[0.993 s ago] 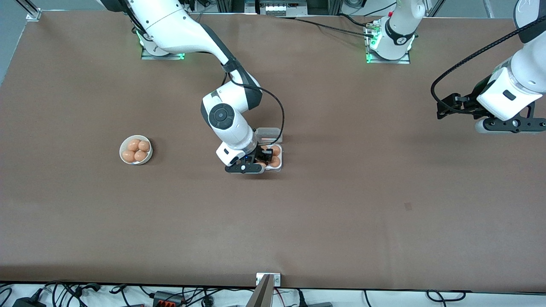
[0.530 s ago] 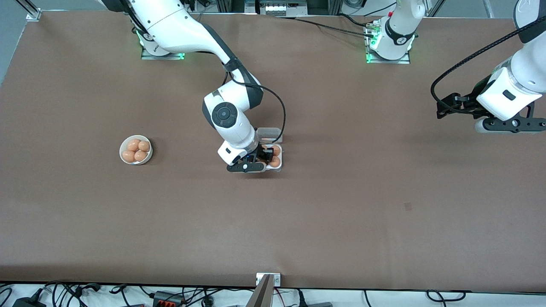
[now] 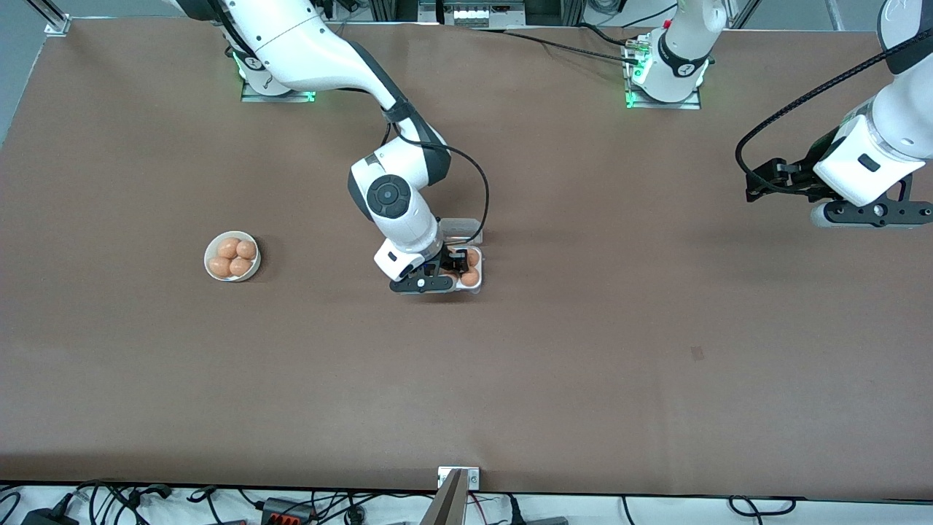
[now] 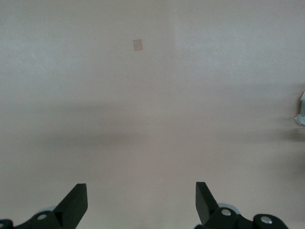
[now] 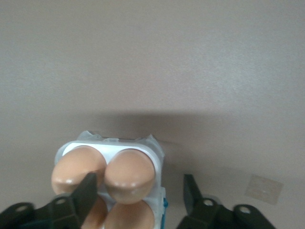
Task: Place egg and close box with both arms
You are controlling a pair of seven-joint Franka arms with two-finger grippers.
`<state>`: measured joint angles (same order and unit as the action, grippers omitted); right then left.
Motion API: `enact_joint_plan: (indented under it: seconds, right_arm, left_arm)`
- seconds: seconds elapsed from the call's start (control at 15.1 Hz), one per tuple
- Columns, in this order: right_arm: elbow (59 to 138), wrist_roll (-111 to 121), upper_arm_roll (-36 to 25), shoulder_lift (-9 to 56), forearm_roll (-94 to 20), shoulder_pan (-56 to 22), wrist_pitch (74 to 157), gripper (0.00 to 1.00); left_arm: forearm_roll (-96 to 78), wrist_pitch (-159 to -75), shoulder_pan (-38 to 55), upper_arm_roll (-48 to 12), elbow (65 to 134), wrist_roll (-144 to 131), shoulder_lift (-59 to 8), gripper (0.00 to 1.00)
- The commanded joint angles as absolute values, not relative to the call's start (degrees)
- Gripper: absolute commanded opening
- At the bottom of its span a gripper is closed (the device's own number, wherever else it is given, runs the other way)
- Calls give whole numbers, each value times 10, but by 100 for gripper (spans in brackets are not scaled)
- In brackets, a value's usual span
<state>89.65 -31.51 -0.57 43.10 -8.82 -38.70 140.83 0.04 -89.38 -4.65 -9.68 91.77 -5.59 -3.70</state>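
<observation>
Orange-brown eggs (image 3: 470,276) are seen seated in the clear-plastic egg carton (image 3: 477,286), which rests on the brown desk (image 3: 583,350) near its middle, its transparent lid (image 3: 461,228) open at the edge nearer the robots' bases. The right pincer (image 3: 456,271) is held over the carton, fingers (image 5: 84,196) spread with nothing gripped. The left pincer (image 4: 141,202) hangs open over bare desk at the left arm's end, waiting. A white bowl (image 3: 252,271) of eggs sits toward the right arm's end.

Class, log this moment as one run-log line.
right gripper: jaws open over box | left gripper: open, waiting over bare table | lid open
</observation>
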Motion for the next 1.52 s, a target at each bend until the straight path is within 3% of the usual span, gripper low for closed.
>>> enact_joint_plan:
  seconds: [0.0,0.13,0.6,1.19,1.32,1.46]
  right_arm:
    - [885,-321,-23,416,-82,-396,1374,100]
    - [862,-321,-28,399,-82,-389,1334,100]
    - [767,-309,-133,331,-71,-387,1104,100]
    - [763,-172,-263,266,-77,-379,1012,100]
    - [763,-149,-265,262,-78,-359,981,100]
    - [763,-145,-231,243,-80,-299,978,100]
  left_arm:
    - [-9,-889,-52,-98,920,-51,-33,100]
    - [-9,-888,-51,-98,920,-51,-33,100]
    - [-9,-882,-51,-98,920,-50,-34,100]
    - [-14,-875,-51,-98,920,-50,-34,100]
    - [-18,-871,-52,-98,920,-49,-35,100]
    - [-18,-870,-52,-98,920,-49,-37,100]
